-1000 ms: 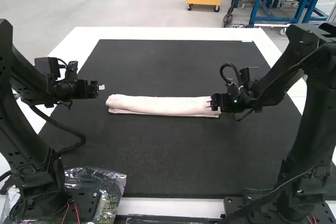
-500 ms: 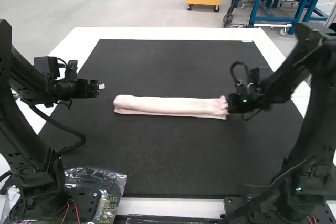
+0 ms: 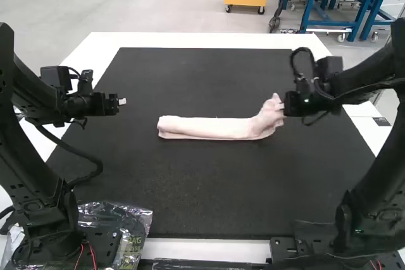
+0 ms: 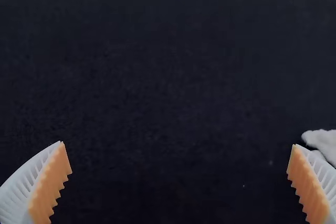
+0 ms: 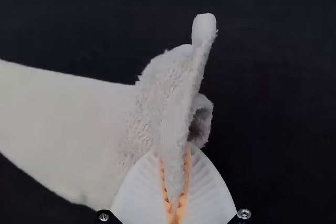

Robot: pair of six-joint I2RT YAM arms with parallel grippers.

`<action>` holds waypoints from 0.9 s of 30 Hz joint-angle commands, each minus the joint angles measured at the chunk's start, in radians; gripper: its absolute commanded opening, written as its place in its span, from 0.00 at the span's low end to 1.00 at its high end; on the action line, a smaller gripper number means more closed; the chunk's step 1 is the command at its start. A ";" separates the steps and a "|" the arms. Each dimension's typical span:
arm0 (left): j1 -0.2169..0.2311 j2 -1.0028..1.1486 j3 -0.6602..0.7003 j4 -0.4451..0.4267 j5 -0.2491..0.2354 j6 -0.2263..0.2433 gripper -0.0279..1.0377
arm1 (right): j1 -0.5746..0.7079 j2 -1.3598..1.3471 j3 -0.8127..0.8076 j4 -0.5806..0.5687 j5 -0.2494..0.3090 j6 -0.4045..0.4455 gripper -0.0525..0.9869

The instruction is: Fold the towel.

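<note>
On the dark mat [image 3: 190, 188], the right gripper [image 5: 174, 153] pinches the towel [image 3: 212, 128] by one end, perhaps not every layer; the left gripper [image 4: 178, 144] gapes empty; fold inward low, edges aligned

The left wrist view's edge crops the towel [image 4: 326, 143] (the high view's right edge, the right arm [image 3: 374, 197]).

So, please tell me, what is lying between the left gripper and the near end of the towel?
Between the left gripper and the towel lies only the bare black mat, as the high view shows.
</note>
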 commanded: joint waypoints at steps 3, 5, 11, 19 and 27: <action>-0.006 -0.020 0.024 0.009 0.005 0.001 0.94 | 0.191 -0.005 0.031 0.052 0.014 0.087 0.03; -0.006 -0.020 0.022 0.009 0.003 0.005 0.94 | 0.269 0.015 0.043 0.081 0.023 0.122 0.03; -0.006 -0.016 0.001 0.031 0.003 0.013 0.94 | 0.430 0.106 0.107 0.127 0.052 0.164 0.03; -0.006 -0.015 -0.050 0.080 0.006 0.013 0.94 | 0.560 0.258 0.216 0.189 0.072 0.196 0.03; -0.006 -0.015 -0.074 0.109 0.009 0.014 0.94 | 0.617 0.365 0.362 0.192 0.081 0.216 0.03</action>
